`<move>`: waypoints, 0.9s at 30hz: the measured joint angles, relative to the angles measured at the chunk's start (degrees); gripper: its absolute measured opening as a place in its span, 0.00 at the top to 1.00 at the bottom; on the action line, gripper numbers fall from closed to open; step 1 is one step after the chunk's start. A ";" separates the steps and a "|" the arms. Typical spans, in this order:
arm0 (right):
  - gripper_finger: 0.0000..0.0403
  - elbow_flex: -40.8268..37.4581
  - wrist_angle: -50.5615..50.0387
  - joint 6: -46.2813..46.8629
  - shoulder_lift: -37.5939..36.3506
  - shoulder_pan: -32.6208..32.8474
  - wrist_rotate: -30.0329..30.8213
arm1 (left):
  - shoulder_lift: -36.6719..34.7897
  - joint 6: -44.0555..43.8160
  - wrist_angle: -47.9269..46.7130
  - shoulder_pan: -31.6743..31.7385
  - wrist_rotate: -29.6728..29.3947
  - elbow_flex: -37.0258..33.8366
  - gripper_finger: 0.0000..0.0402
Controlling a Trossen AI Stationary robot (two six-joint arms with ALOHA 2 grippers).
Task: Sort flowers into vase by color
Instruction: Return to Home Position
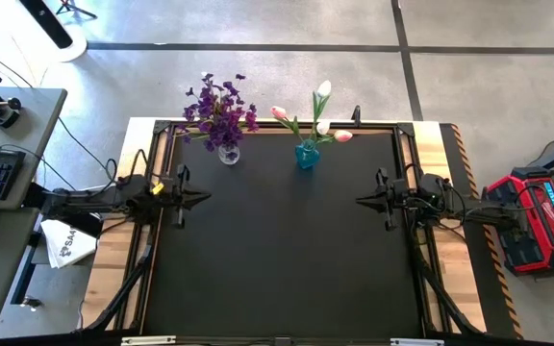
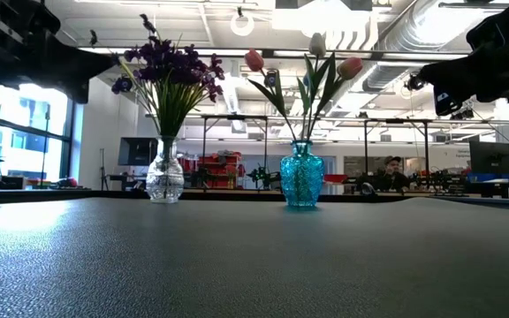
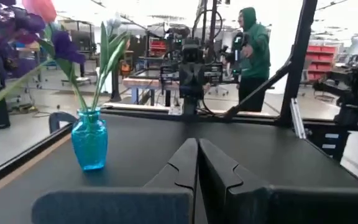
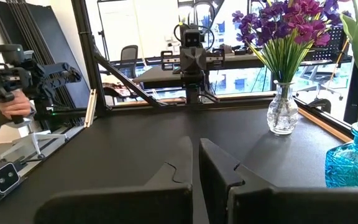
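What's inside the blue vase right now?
The blue vase holds slim pink and white tulips with green leaves, rising out of its neck. Its patterned glass hides the stem ends and any water.

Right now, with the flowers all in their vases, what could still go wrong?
The tulips splay wide from the narrow blue vase, so a bump could tip it. Both it and the clear vase stand near the table's far edge. The left gripper and right gripper wait well clear of both.
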 joint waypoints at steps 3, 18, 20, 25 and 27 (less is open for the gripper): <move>1.00 0.00 0.00 0.00 0.00 0.00 0.00 | 0.29 1.14 -3.03 -0.53 -1.00 0.05 1.00; 1.00 0.00 0.00 0.00 0.00 0.00 -0.02 | 1.65 3.72 -2.63 -0.53 -1.39 0.04 1.00; 1.00 0.00 0.00 0.00 0.00 0.00 -0.02 | 1.65 3.72 -2.63 -0.53 -1.39 0.04 1.00; 1.00 0.00 -0.02 0.00 -0.70 0.20 0.12 | 0.16 3.71 -2.49 -5.65 -3.09 0.04 1.00; 1.00 0.02 0.81 -0.01 -0.73 0.22 0.19 | -0.28 3.70 -2.09 -7.73 -2.92 0.15 1.00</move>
